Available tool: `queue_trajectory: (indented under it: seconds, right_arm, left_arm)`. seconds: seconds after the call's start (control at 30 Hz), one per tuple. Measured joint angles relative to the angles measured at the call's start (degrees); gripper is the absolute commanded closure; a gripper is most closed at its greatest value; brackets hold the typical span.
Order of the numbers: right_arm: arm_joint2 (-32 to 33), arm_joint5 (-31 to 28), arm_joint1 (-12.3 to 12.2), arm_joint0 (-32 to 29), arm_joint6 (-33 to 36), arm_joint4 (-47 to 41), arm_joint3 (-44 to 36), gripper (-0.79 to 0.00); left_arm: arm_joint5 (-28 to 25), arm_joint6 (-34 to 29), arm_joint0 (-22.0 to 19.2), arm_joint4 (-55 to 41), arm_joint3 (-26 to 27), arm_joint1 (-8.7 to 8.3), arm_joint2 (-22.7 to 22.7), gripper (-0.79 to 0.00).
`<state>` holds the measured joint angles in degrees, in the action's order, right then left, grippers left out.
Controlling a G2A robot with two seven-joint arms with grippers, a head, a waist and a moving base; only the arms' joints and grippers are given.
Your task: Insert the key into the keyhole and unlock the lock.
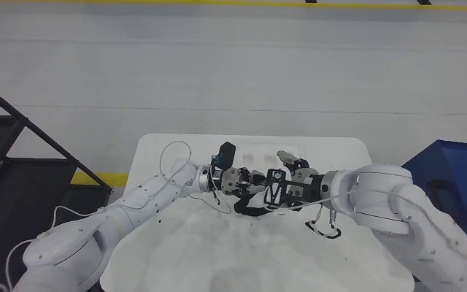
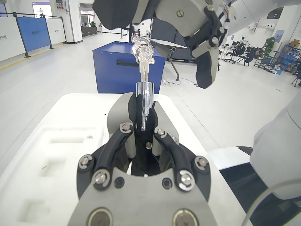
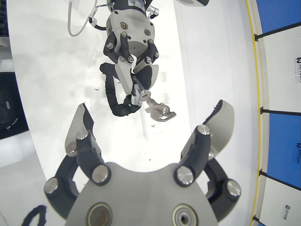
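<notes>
My left gripper [image 2: 143, 110] is shut on the lock [image 2: 145, 97], a chrome cylinder on a black sleeved cable [image 3: 112, 95] that loops down beneath it. A silver key [image 2: 144, 57] sticks out of the keyhole, with a second key hanging on the same ring. My right gripper [image 3: 151, 116] is open, its two fingers spread on either side of the key head [image 3: 161, 112] without touching it. In the top view, the left gripper [image 1: 244, 182] and the right gripper [image 1: 276, 187] meet nose to nose over the middle of the white table [image 1: 328, 150].
A white foam tray [image 2: 65, 139] with rectangular recesses lies on the table behind the grippers. A thin black cord loop [image 1: 325, 226] hangs from the right arm's wrist above the table. A blue cabinet [image 1: 445, 164] stands beyond the table's right edge, and a black frame [image 1: 29, 139] stands to the left.
</notes>
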<state>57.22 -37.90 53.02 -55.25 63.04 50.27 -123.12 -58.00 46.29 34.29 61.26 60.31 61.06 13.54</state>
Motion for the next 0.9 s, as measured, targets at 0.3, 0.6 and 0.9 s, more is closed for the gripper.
queue_trajectory:
  seconds: [0.3, 0.6, 0.9]
  right_arm:
    - [-0.1, -2.9, -0.4, -1.4, -3.3, 9.5, -2.2, -0.329]
    - [0.2, -4.2, -0.9, -3.0, -3.9, 11.1, -3.7, -0.243]
    - [0.7, -4.0, -1.1, -3.7, -4.8, 10.0, -4.1, 0.0]
  left_arm:
    - [0.0, 0.0, -1.6, -1.9, 1.7, -1.08, -3.8, 0.0]
    - [0.0, 0.0, -1.4, -2.2, 2.1, -1.44, -3.8, 0.0]
    - [0.0, 0.0, -1.3, -2.3, 2.5, -1.61, -3.8, 0.0]
